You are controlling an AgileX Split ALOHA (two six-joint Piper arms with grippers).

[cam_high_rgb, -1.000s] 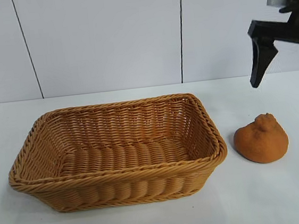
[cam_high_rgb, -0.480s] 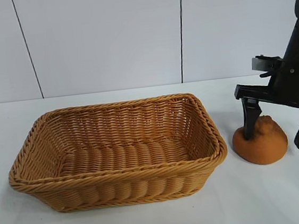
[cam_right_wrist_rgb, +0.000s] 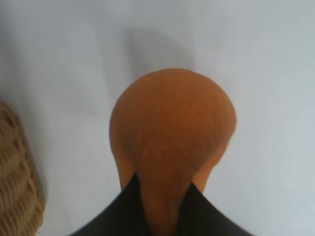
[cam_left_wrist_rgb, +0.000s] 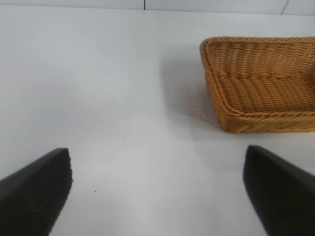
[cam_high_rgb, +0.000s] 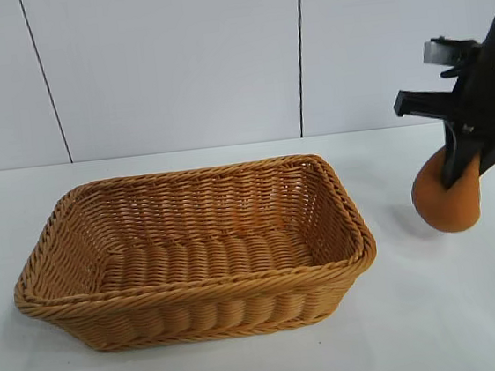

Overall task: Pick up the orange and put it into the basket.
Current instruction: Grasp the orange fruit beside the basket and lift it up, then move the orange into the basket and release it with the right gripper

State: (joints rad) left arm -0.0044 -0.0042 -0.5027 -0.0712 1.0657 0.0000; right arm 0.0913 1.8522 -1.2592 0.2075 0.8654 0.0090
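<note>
The orange (cam_high_rgb: pixel 447 202) is a burnt-orange lumpy blob hanging in the air to the right of the basket (cam_high_rgb: pixel 193 253), clear of the table. My right gripper (cam_high_rgb: pixel 467 165) is shut on the orange's upper part and holds it up. In the right wrist view the orange (cam_right_wrist_rgb: pixel 172 128) hangs from my two dark fingers (cam_right_wrist_rgb: pixel 128 211), squeezed narrow between them. The tan woven basket is empty; its corner shows in the right wrist view (cam_right_wrist_rgb: pixel 17 182). My left gripper (cam_left_wrist_rgb: pixel 157 191) is open and empty over bare table, away from the basket (cam_left_wrist_rgb: pixel 261 83).
The white table (cam_high_rgb: pixel 457 323) carries only the basket. A white panelled wall (cam_high_rgb: pixel 172 60) stands behind. The left arm is out of the exterior view.
My right gripper came down around the orange, closed on it and lifted it off the table. The orange now hangs stretched downward. The basket has not moved.
</note>
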